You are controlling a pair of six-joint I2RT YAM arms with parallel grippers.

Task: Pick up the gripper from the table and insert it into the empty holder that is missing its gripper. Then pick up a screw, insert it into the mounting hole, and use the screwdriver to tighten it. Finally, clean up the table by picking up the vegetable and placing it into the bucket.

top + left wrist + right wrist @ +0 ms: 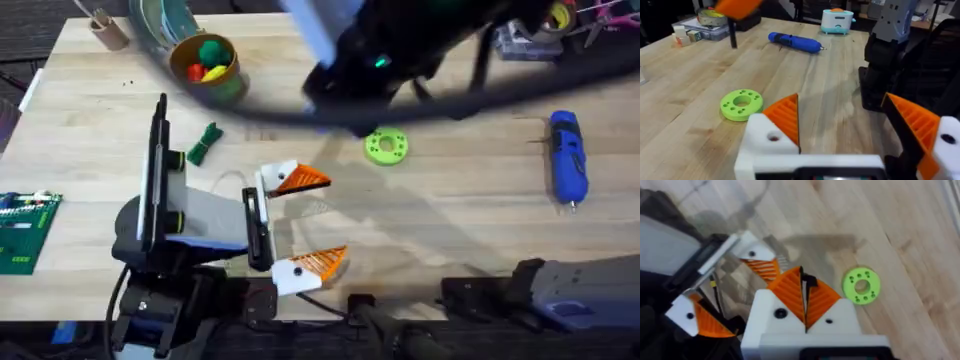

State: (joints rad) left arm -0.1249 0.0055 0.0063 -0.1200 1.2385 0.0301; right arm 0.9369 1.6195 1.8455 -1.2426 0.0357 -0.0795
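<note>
Presently: right gripper (802,277), pads clenched on a thin dark screw (809,281), it seems. Left gripper (312,222) splayed, lower centre. Screwdriver (567,155) idle, right edge. Advice: keep the screw plumb over the mounting hole (773,136) and descend slowly.

Right arm (400,60) dark blur under overhead camera, hiding table (100,120) behind; thin black item between right fingers (810,297) unidentifiable.

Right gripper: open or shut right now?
Shut. In the right wrist view the right gripper has its two orange ribbed pads pressed together, with something thin and dark pinched between them.
</note>
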